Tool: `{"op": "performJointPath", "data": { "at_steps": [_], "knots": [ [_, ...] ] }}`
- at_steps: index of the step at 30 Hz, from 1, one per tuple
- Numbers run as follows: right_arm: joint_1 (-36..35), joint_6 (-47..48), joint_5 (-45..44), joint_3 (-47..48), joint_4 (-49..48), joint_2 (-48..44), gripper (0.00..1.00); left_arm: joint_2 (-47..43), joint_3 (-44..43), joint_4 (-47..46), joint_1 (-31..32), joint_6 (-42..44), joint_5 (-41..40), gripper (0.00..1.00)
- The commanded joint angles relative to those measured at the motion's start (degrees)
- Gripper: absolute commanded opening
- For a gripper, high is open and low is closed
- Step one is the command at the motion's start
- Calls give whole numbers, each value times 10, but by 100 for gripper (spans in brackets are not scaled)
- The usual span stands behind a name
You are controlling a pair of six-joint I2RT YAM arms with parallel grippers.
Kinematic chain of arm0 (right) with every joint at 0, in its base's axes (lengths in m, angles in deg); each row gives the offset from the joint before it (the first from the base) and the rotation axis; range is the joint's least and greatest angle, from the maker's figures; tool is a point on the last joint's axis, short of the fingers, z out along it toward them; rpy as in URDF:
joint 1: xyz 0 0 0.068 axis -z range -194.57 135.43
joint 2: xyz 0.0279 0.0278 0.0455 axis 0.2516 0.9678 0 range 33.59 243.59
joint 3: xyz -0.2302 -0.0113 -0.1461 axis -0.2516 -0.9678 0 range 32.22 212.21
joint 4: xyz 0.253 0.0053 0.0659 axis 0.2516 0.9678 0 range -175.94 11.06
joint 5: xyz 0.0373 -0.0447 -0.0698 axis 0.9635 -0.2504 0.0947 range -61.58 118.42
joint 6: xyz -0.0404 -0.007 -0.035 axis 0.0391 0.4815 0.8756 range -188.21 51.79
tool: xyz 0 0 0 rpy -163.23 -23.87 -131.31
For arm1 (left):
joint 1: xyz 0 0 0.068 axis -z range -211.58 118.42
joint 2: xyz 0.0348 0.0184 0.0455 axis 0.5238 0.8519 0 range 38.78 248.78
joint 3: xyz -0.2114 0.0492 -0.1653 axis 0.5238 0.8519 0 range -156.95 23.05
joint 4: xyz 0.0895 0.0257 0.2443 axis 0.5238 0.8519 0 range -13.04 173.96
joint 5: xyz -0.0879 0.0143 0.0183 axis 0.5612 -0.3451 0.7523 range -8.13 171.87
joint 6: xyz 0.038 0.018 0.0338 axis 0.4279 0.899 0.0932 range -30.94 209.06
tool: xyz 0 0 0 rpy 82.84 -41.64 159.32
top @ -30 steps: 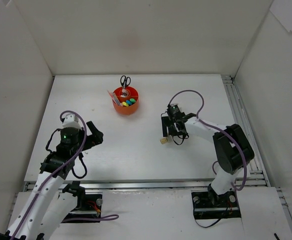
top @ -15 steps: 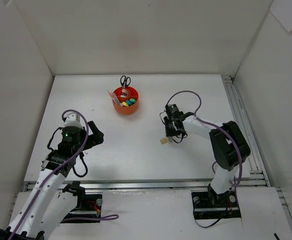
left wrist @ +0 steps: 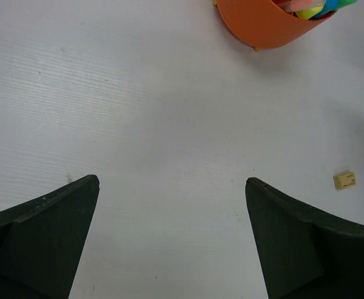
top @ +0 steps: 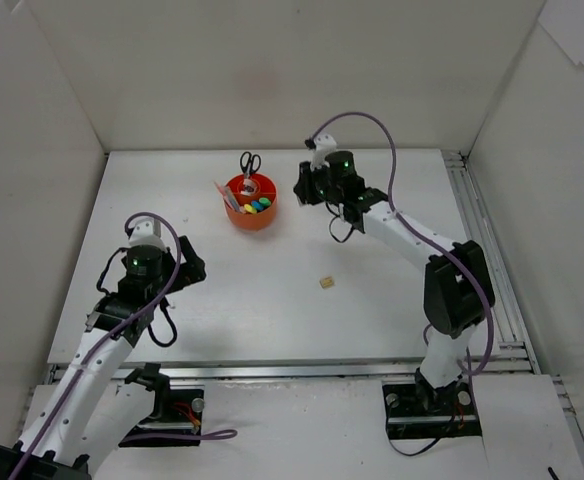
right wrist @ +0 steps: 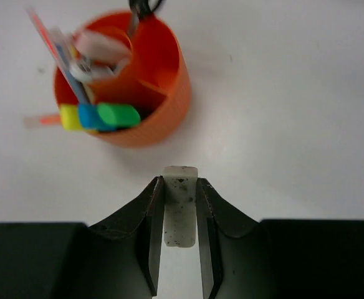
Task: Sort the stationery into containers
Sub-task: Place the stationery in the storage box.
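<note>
My right gripper (right wrist: pixel 180 187) is shut on a small white eraser (right wrist: pixel 180 205), held above the table just right of the orange organiser (top: pixel 252 218) (right wrist: pixel 172 93). In the top view the right gripper (top: pixel 302 189) hovers beside the organiser's rim. The organiser holds yellow, blue and green highlighters (right wrist: pixel 101 116), thin pens (right wrist: pixel 57 47) and black-handled scissors (top: pixel 250 162). A beige eraser (top: pixel 326 283) (left wrist: pixel 344 180) lies loose on the table. At the near left, my left gripper (top: pixel 189 268) (left wrist: pixel 172 180) stands wide open over bare table with nothing between its fingers.
White walls enclose the table on the left, back and right. A metal rail (top: pixel 482 250) runs along the right edge. The organiser's lower rim (left wrist: pixel 257 28) shows at the top of the left wrist view.
My right gripper closed on the white eraser, lifted it and carried it back and left to beside the organiser. The beige eraser stayed on the table. The left arm shifted slightly.
</note>
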Motion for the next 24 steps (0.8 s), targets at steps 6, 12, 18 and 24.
{"op": "performJointPath", "data": {
  "at_steps": [6,12,18,24],
  "knots": [
    [1,50,111,179,-202,126,6,51,-84,-47,2,24,-35,100],
    [2,60,136,274,-211,210,7,89,-114,-56,2,37,-32,99],
    [1,43,153,326,-227,274,8,91,-118,-58,2,45,-41,100],
    [1,35,145,323,-245,291,14,92,-116,-54,2,45,-45,100]
  ]
}}
